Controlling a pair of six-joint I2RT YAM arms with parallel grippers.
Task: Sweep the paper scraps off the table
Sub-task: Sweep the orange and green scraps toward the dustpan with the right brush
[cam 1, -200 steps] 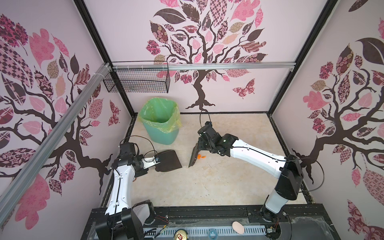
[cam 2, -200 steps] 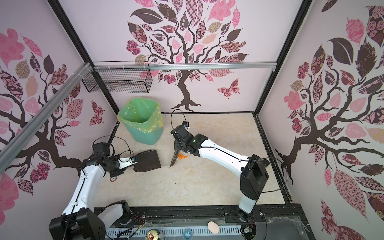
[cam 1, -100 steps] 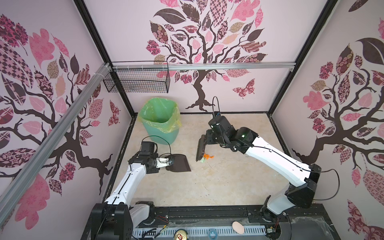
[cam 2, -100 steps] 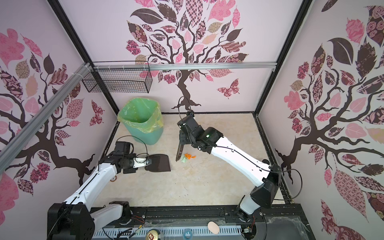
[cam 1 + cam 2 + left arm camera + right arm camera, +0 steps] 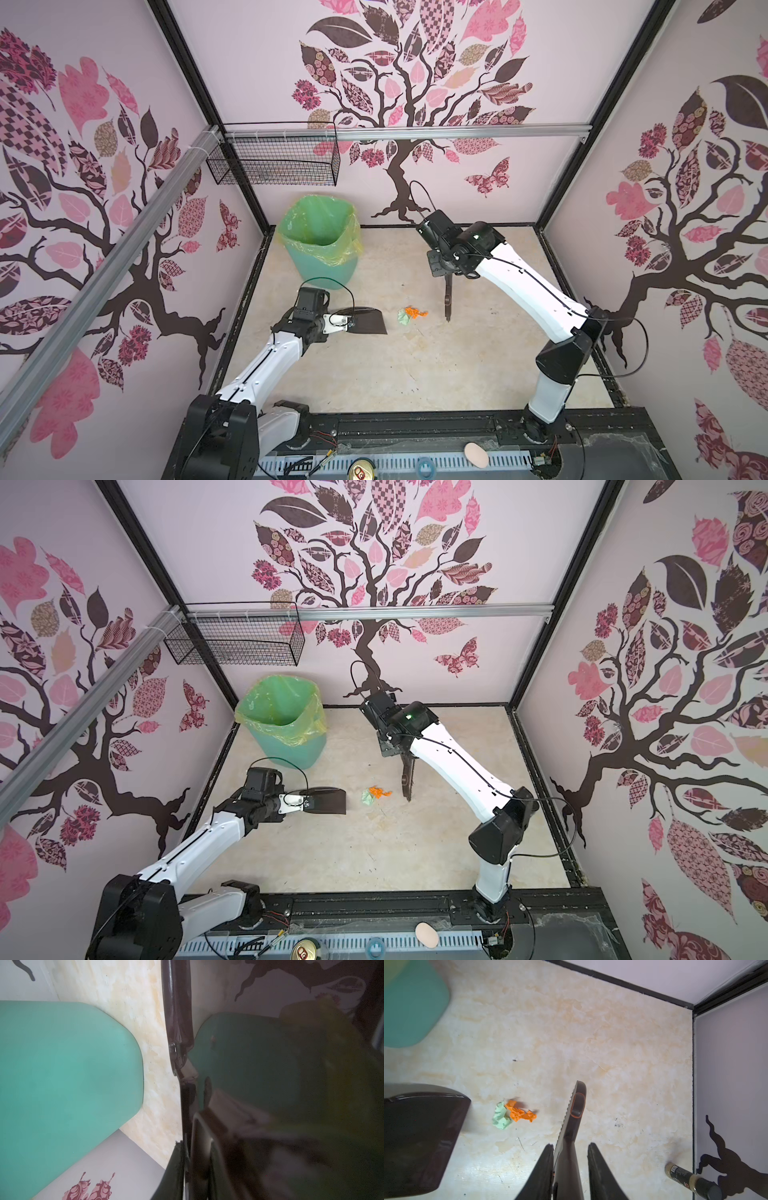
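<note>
Orange and pale green paper: the paper scraps lie in one small clump on the bare surface. They sit between dustpan and brush and touch neither. No other wads show in either top view.
Left tool: the left tool pinches the handle of the dark dustpan. It holds the pan low but tilted on its side, open mouth turned toward the clump, so the pan acts as the catcher.
Dustpan lip: it looks to rest on or just above the surface. The left wrist view is too dark and blurred to say which.
Right tool: the right tool is pressed together on the handle of the brush. The brush hangs down past the fingertips, well clear of the surface.
Brush side: it hangs just beside the scraps on the side away from the dustpan, toothed edge facing them, so a stroke from there would likely drive the paper into the pan's mouth.
Bin: the teal, green-lined bin stands behind the dustpan on the left arm's side. That probably keeps the trip short once the pan is loaded.
Step in hand: lining up pan and brush, I judge, with the sweep not yet made.
Risk: light wads could skid past the pan's corner if its lip is off the surface.
</note>
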